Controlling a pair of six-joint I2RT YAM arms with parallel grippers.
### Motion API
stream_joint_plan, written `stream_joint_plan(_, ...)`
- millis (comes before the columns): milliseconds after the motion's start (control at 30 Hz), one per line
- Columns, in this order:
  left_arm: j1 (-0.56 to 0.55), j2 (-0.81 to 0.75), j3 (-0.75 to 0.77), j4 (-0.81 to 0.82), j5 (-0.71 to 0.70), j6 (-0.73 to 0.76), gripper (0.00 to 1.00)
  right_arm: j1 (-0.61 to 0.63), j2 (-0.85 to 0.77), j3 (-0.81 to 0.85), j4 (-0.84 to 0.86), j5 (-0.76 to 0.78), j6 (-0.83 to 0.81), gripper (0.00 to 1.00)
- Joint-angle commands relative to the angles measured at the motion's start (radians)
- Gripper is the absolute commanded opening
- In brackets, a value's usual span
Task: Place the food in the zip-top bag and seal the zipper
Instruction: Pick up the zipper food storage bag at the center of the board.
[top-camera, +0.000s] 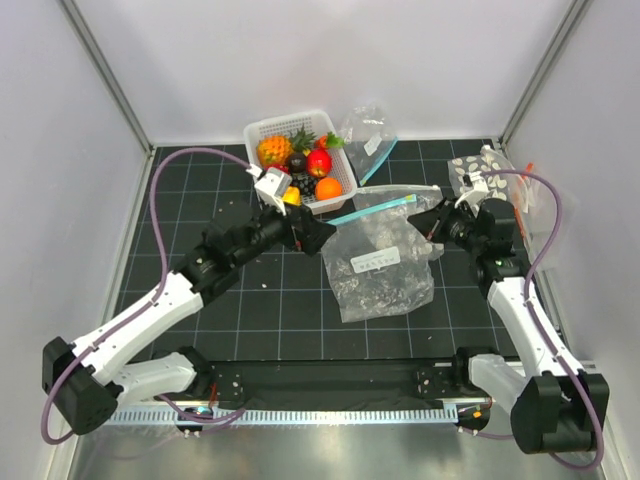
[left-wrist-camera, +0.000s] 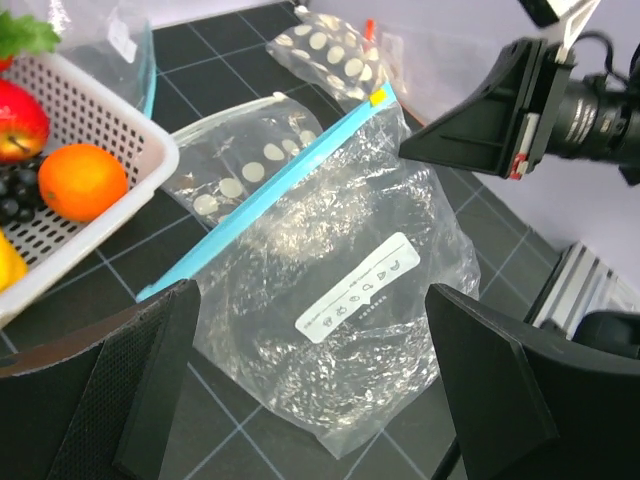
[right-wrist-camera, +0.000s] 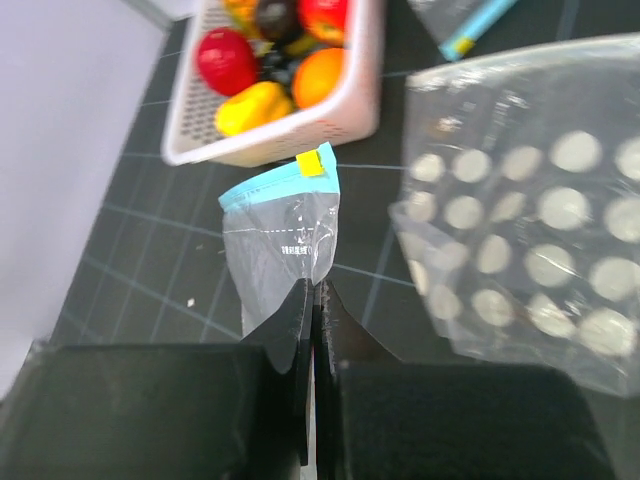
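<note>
right pincer (right-wrist-camera: 312, 292) clamps the zip-top bag (right-wrist-camera: 280, 240) beside its zipper (right-wrist-camera: 270, 186).

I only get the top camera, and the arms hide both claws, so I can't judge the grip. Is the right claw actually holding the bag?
Observer: Yes. The right wrist camera shows the right claw shut on the bag, with a fold of clear plastic pinched in it.
Operator: And the left one?
Observer: The left wrist camera shows the left claw open and holding nothing, with the bag lying just beyond it.
</note>
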Motion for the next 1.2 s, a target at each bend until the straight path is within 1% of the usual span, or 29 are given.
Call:
stream_joint_plan(0,0.001,0.027,0.038,-0.032,0.113,0.110,1.00,0.039,-0.051,-0.003,0.072,-0.132,-0.015,0.01)
stream_joint_plan(67,0.001,0.040,0.043,-0.032,0.150,0.133,1.00,0.051,-0.052,0.007,0.080,-0.180,-0.017,0.01)
stream_joint_plan(200,0.001,0.053,0.035,-0.032,0.204,0.147,1.00,0.097,-0.057,0.023,0.072,-0.206,-0.046,0.01)
stream_joint_plan(233,0.001,0.056,0.032,-0.032,0.210,0.164,0.97,0.129,-0.059,0.023,0.071,-0.206,-0.053,0.01)
stream_joint_plan(267,0.001,0.066,0.032,-0.032,0.224,0.171,0.90,0.146,-0.059,0.029,0.066,-0.205,-0.061,0.01)
stream_joint_plan(333,0.001,0.073,0.030,-0.032,0.244,0.184,0.81,0.190,-0.054,0.038,0.032,-0.192,-0.095,0.01)
stream_joint_plan(367,0.001,0.078,0.032,-0.008,0.258,0.179,0.74,0.203,-0.049,0.046,0.022,-0.189,-0.104,0.01)
stream_joint_plan(400,-0.002,0.081,0.029,-0.003,0.271,0.175,0.72,0.209,-0.048,0.047,0.016,-0.186,-0.112,0.01)
stream_joint_plan(500,-0.002,0.089,0.018,0.012,0.268,0.164,0.69,0.217,-0.058,0.043,0.020,-0.183,-0.118,0.01)
stream_joint_plan(633,-0.003,0.080,-0.003,0.014,0.235,0.167,0.64,0.217,-0.072,0.049,0.014,-0.179,-0.126,0.01)
stream_joint_plan(667,-0.003,0.073,-0.019,0.017,0.230,0.164,0.59,0.217,-0.072,0.052,0.014,-0.172,-0.124,0.01)
stream_joint_plan(700,-0.003,0.067,-0.029,0.026,0.225,0.147,0.57,0.217,-0.072,0.053,0.014,-0.172,-0.126,0.01)
stream_joint_plan(800,-0.003,0.043,-0.109,0.104,0.204,0.129,0.56,0.217,-0.074,0.049,0.014,-0.177,-0.127,0.01)
stream_joint_plan(833,-0.003,0.035,-0.126,0.115,0.177,0.132,0.61,0.218,-0.075,0.047,0.014,-0.180,-0.126,0.01)
stream_joint_plan(900,-0.003,0.035,-0.152,0.115,0.146,0.144,0.64,0.220,-0.075,0.044,0.019,-0.185,-0.123,0.01)
stream_joint_plan(1000,-0.003,0.040,-0.158,0.112,0.126,0.159,0.63,0.221,-0.075,0.044,0.020,-0.189,-0.124,0.01)
stream_joint_plan(1100,-0.003,0.047,-0.160,0.126,0.153,0.155,0.59,0.223,-0.074,0.046,0.019,-0.188,-0.126,0.01)
stream_joint_plan(1167,-0.003,0.055,-0.160,0.123,0.137,0.156,0.59,0.221,-0.074,0.046,0.019,-0.188,-0.126,0.01)
